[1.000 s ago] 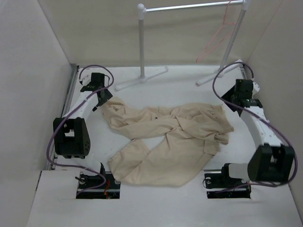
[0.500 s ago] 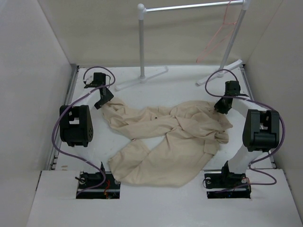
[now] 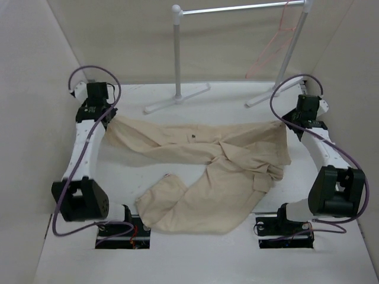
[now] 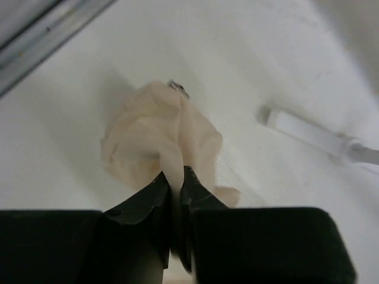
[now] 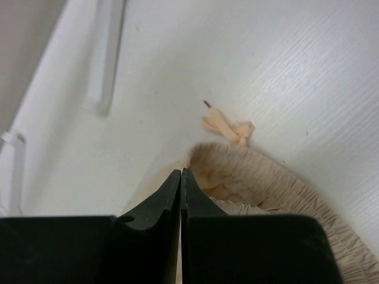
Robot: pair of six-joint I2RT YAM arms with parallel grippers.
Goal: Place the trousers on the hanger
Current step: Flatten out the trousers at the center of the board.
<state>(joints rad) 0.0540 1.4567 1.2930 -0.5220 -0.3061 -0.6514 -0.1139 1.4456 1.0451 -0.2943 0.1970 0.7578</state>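
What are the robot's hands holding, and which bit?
Both hold the trousers. The left gripper pinches a bunched leg end, and the right gripper seems to pinch the waistband near the drawstring.

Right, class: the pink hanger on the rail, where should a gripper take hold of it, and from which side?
Probably on the hanger, the sloping wire just below the hook, coming from the table side. It hangs from the right end of the rail with the wall close behind, and the thin wire suits a two-finger pinch.
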